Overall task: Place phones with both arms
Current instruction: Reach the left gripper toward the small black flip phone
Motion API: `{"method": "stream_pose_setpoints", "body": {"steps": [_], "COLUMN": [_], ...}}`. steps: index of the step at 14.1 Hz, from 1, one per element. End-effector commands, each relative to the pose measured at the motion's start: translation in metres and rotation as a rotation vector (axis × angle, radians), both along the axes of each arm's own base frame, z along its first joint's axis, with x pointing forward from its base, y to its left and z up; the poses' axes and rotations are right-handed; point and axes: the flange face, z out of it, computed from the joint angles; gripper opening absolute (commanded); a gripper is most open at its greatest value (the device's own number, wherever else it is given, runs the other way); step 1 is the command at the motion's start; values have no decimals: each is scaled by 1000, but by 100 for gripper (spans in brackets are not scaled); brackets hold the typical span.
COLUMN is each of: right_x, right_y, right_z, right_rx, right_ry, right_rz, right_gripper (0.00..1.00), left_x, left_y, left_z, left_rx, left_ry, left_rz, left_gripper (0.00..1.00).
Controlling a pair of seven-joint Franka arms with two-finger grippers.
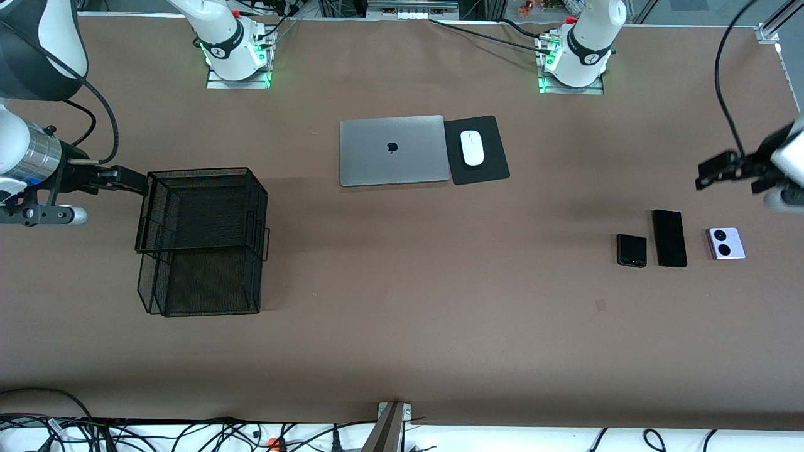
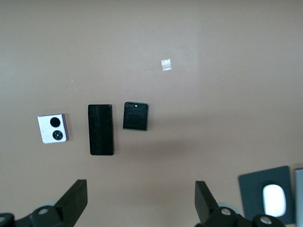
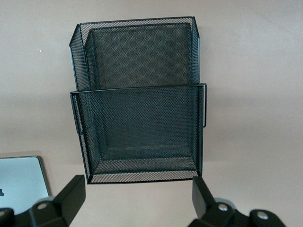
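While both arms hang with fingers apart, left hand [image 1: 713,174] near phones [image 1: 669,238], right hand [image 1: 129,179] by basket [image 1: 201,242].

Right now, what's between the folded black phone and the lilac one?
The long slim black phone, lying between the folded black phone and the lilac phone, touching neither. Both the front and left wrist views show it.

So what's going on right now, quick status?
Both grippers open: left gripper up by the three phones, right gripper at the mesh basket. Phones untouched. Nothing in the way.
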Motion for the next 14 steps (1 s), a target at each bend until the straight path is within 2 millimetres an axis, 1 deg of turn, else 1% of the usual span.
{"method": "stream_pose_setpoints", "body": {"steps": [1, 2, 6, 9, 11, 12, 14], "right_x": [-5, -5, -5, -5, -5, -5, -5], "right_y": [0, 1, 1, 1, 1, 2, 1], "right_z": [4, 4, 4, 4, 4, 4, 4], "right_rx": [14, 13, 12, 13, 12, 14, 14], "right_ry": [-1, -1, 0, -1, 2, 0, 0], "right_rz": [-3, -6, -14, -14, -17, -16, -17], "right_gripper": [100, 100, 100, 100, 100, 100, 100], "left_x": [26, 33, 54, 68, 71, 70, 67], "left_y": [18, 21, 25, 31, 36, 40, 41], "left_z": [-53, -78, -159, -229, -266, -278, -302], "left_rx": [25, 25, 32, 70, 56, 52, 43], "left_ry": [36, 56, 70, 81, 60, 36, 18], "left_rz": [-33, -36, -51, -80, -80, -77, -76], "left_gripper": [100, 100, 100, 100, 100, 100, 100]}}
